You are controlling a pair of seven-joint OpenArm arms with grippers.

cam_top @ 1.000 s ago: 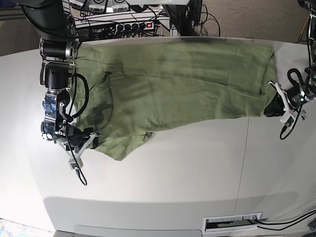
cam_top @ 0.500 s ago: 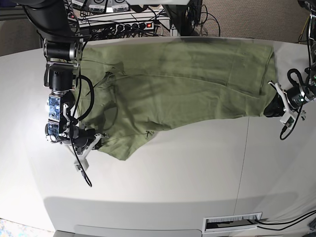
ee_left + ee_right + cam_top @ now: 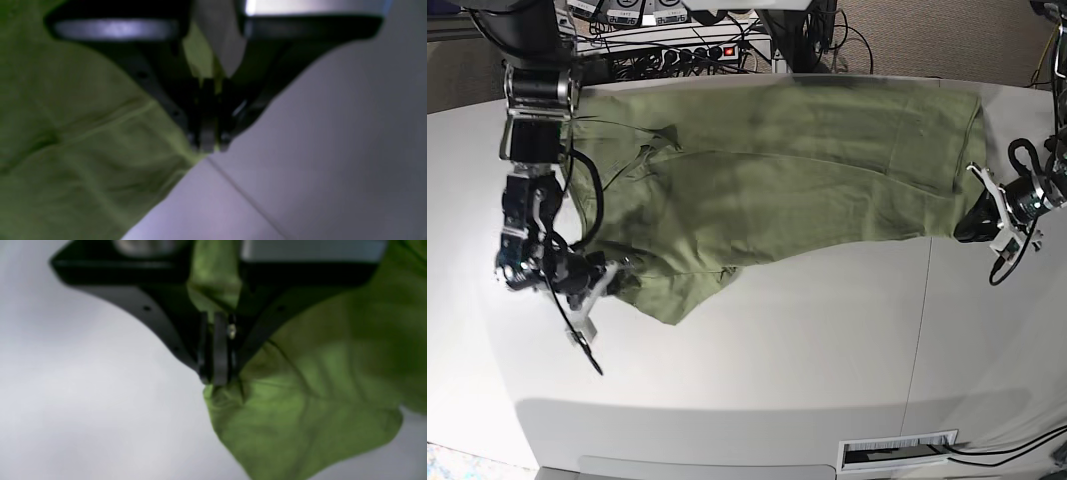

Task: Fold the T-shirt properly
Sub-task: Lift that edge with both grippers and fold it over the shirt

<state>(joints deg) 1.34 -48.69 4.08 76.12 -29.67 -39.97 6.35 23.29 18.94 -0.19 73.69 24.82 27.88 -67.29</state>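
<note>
The olive-green T-shirt (image 3: 797,170) lies spread across the far half of the white table (image 3: 807,380), with one flap hanging toward the front at its left end. On the left of the base view, my right gripper (image 3: 617,278) is shut on that lower-left edge. The right wrist view shows the right gripper (image 3: 215,381) pinched on bunched fabric of the T-shirt (image 3: 300,413). At the right end my left gripper (image 3: 970,225) is shut on the T-shirt's corner. Up close, the left gripper (image 3: 206,148) clamps the edge of the T-shirt (image 3: 66,150).
Power strips and tangled cables (image 3: 697,50) sit behind the table's far edge. A seam (image 3: 919,330) runs across the tabletop on the right. A loose cable (image 3: 582,345) hangs from the right arm. A labelled slot (image 3: 897,450) sits at the front edge.
My right gripper has closed on the T-shirt's lower-left edge, and that arm has shifted slightly left and back. The left gripper keeps its hold in place.
</note>
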